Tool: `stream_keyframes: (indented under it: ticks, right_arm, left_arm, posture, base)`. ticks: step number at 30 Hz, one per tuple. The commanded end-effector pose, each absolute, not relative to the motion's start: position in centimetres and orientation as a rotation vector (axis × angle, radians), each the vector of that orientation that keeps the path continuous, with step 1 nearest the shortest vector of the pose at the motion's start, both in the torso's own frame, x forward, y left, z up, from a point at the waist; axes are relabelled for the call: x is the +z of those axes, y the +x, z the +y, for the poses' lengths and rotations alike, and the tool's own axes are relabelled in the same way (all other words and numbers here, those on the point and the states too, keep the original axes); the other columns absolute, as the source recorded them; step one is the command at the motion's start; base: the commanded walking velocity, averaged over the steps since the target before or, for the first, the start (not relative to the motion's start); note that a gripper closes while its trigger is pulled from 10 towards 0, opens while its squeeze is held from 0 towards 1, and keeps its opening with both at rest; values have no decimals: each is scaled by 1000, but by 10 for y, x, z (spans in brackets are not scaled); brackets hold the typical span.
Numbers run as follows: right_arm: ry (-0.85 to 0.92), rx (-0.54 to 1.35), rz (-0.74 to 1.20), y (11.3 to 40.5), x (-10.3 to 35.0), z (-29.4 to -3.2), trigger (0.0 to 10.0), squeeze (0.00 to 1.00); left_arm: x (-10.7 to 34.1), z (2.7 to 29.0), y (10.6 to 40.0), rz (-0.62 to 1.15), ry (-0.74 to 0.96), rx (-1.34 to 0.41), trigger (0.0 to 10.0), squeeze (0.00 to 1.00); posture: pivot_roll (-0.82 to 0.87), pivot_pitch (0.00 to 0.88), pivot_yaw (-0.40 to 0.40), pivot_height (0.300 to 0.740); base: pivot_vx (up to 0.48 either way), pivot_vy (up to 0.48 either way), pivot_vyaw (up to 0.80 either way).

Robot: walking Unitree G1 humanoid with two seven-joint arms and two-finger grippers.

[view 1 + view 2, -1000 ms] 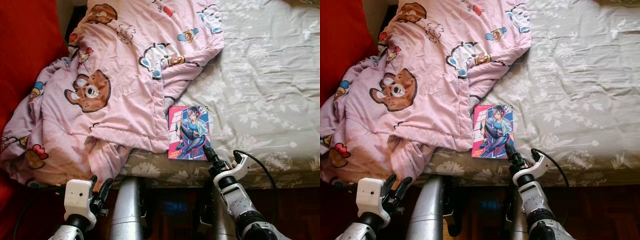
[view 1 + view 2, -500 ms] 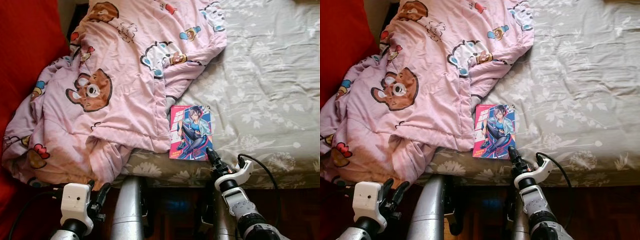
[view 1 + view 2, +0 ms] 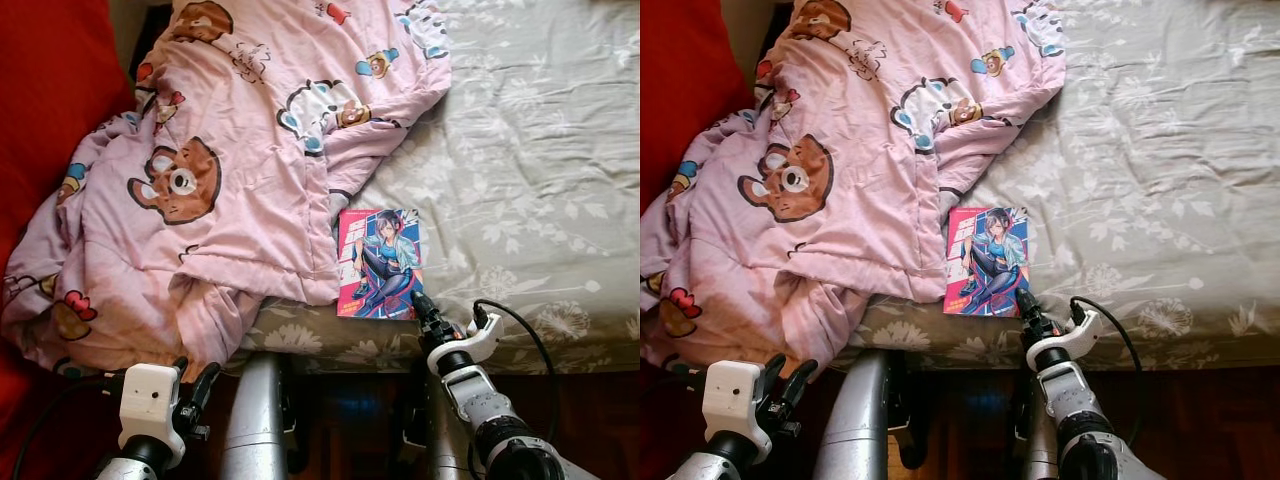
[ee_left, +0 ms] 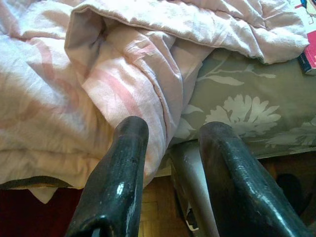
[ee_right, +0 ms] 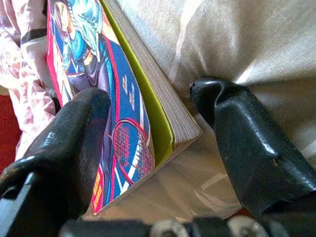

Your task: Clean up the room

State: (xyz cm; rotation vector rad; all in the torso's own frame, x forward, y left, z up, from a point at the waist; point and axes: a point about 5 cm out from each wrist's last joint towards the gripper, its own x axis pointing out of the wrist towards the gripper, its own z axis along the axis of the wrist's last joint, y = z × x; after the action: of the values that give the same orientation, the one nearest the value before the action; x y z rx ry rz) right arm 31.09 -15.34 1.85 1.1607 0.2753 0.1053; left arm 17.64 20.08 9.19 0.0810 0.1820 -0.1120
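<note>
A comic book [image 3: 380,262] with a pink and blue cover lies flat on the bed's grey floral sheet [image 3: 530,150], close to the front edge. My right gripper [image 3: 422,306] is at the book's near right corner and stands open. In the right wrist view one finger rests over the cover [image 5: 98,89] and the other sits on the sheet beside the page edge. A crumpled pink cartoon blanket [image 3: 220,170] covers the bed's left half and touches the book's left side. My left gripper [image 3: 195,378] is low, in front of the blanket's hanging edge [image 4: 98,74], open and holding nothing.
A red surface [image 3: 50,80] rises along the left side of the bed. Dark wooden floor [image 3: 600,400] lies below the bed's front edge. The right half of the sheet is bare and wrinkled.
The head view has wobbled slightly. My right gripper stays at the book's near corner. My left arm has stayed below the bed edge.
</note>
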Motion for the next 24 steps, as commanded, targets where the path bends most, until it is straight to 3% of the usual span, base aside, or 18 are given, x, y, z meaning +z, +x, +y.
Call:
stream_keyframes:
  ticks: [1, 7, 8, 9, 10, 24]
  right_arm:
    - [1181, 116, 383, 299, 4, -135, 10000, 0]
    - [1134, 146, 434, 294, -1, -128, 10000, 0]
    - [1134, 146, 434, 294, -1, -128, 4431, 0]
    - [1135, 146, 434, 294, -1, -128, 4431, 0]
    - [1138, 148, 431, 293, -2, -128, 235, 0]
    - [1117, 145, 440, 290, -5, -129, 0, 0]
  left_arm:
    - [86, 209, 169, 234, 101, -83, 10000, 0]
    - [85, 209, 171, 235, 102, -84, 10000, 0]
    - [84, 209, 171, 235, 104, -87, 10000, 0]
    - [84, 208, 171, 236, 106, -89, 10000, 0]
    - [84, 208, 171, 235, 105, -90, 10000, 0]
    - [81, 206, 177, 228, 104, -94, 10000, 0]
  posture:
    - [284, 406, 115, 596]
    - [278, 400, 113, 596]
    - [278, 400, 113, 596]
    - [278, 400, 113, 596]
    - [278, 400, 113, 596]
    - [255, 376, 102, 596]
  base:
    - [0, 0, 0]
    - [0, 0, 0]
    - [0, 0, 0]
    - [0, 0, 0]
    - [0, 0, 0]
    - [0, 0, 0]
